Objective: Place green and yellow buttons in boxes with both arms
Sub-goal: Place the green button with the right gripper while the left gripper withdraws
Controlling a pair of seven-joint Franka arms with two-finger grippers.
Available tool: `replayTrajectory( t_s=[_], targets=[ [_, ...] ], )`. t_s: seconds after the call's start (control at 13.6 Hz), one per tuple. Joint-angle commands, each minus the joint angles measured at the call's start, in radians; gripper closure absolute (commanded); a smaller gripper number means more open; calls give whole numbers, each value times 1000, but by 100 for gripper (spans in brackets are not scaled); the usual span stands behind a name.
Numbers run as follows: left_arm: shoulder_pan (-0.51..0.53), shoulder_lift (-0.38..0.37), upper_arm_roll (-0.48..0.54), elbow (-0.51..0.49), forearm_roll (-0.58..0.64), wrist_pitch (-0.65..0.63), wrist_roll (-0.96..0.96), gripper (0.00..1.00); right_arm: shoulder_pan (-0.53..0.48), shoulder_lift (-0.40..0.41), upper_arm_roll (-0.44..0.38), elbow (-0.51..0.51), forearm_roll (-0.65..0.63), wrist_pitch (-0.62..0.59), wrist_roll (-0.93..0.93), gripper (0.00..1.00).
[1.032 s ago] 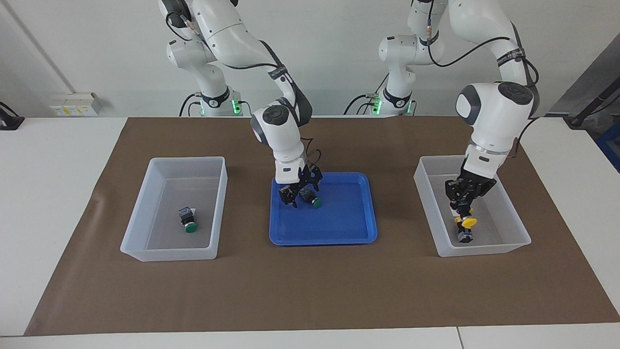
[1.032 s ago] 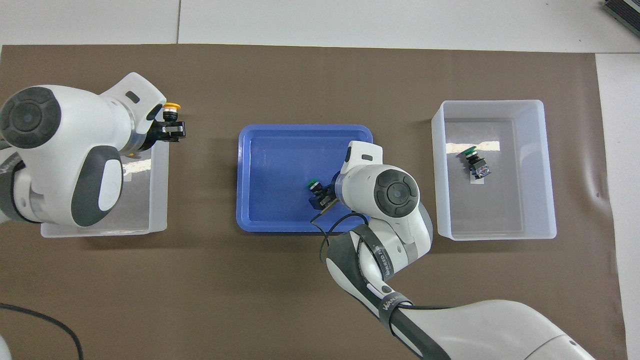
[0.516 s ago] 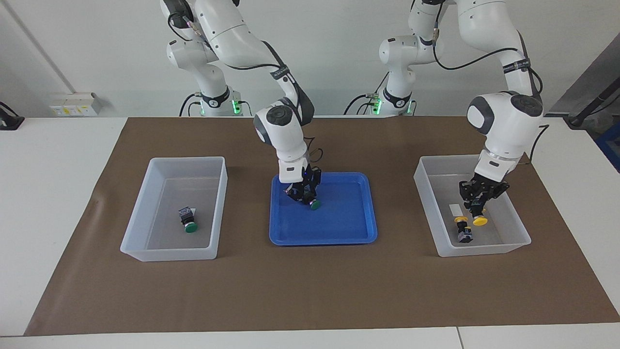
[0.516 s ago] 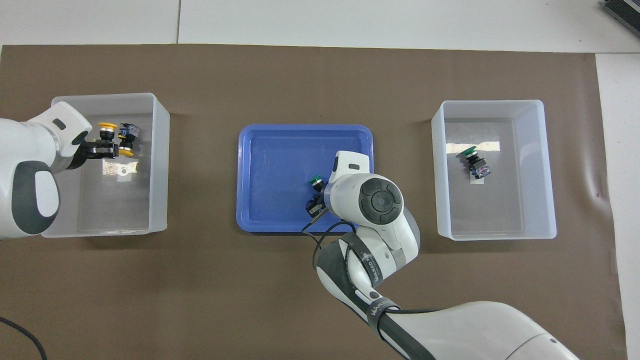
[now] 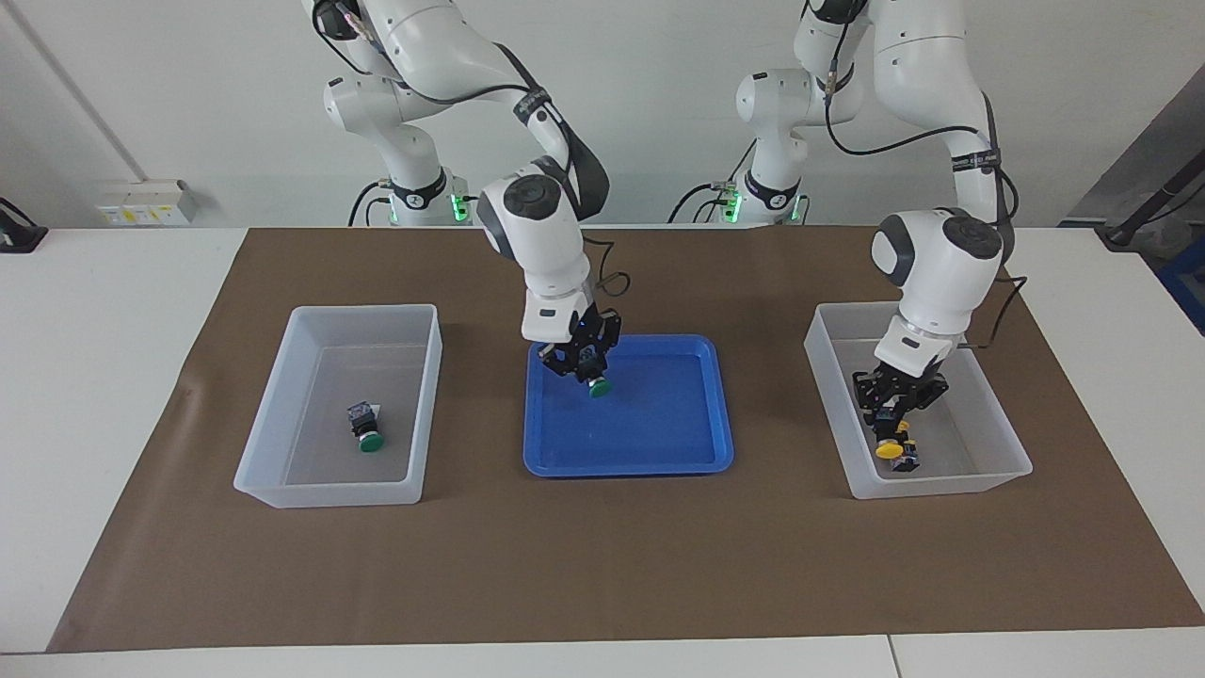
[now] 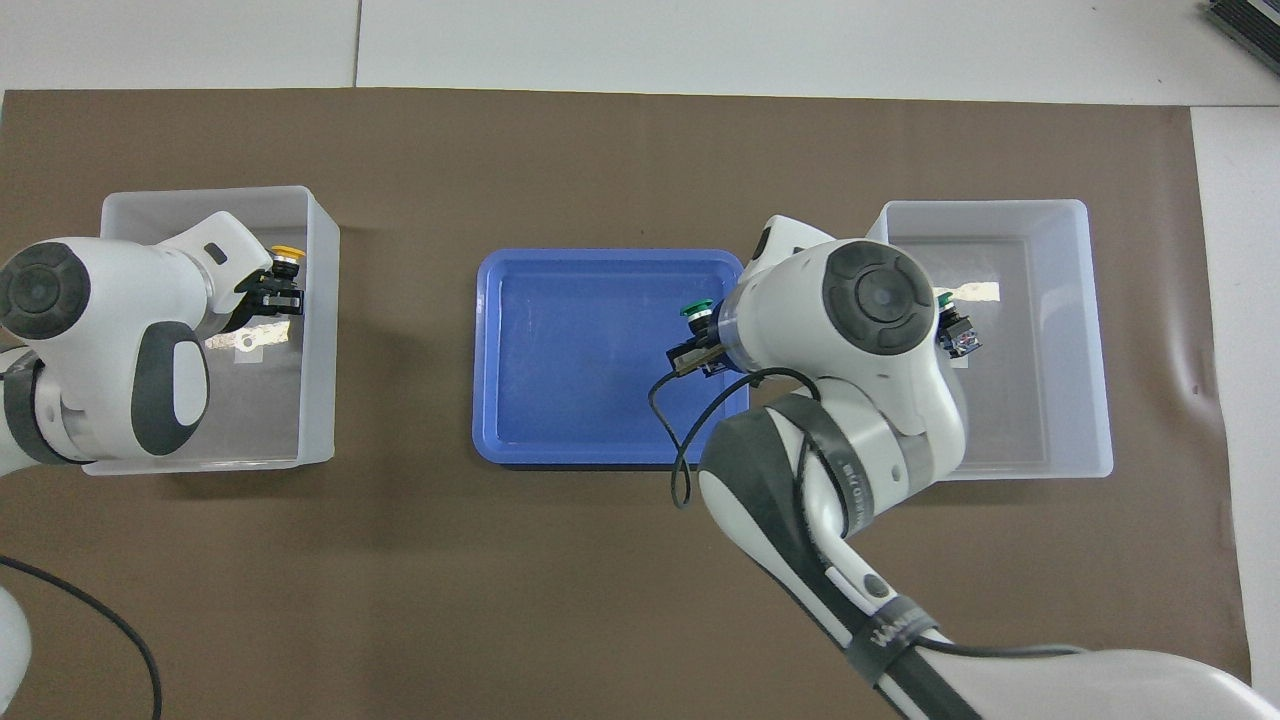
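Both arms carry buttons.
Your right gripper (image 5: pixel 586 369) clamps a green button (image 5: pixel 598 386) above the blue tray (image 5: pixel 701 443); your left gripper (image 5: pixel 894 414) hangs in a box (image 5: pixel 828 395), gripping a yellow button.

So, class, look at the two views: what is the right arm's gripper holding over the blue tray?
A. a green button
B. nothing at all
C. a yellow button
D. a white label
A: the right gripper is shut on a green button, cap pointing sideways, lifted just above the blue tray.
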Motion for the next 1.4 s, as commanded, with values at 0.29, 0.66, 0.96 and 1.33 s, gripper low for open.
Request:
replayTrajectory(
  t_s=[0.29, 0.66, 0.96, 1.33],
  targets=[
    [6, -53, 11, 19, 16, -35, 7, 0, -290, -61, 10, -77, -68, -84, -279, 100],
    [35, -251, 10, 22, 16, -305, 10, 0, -387, -72, 10, -239, -68, 48, -401, 100],
    [31, -380, 10, 42, 16, -452, 1, 0, -413, -70, 9, -301, -68, 81, -404, 84],
    [18, -258, 3, 428, 28, -812, 1, 0, -413, -72, 10, -312, -68, 80, -397, 0]
  ],
)
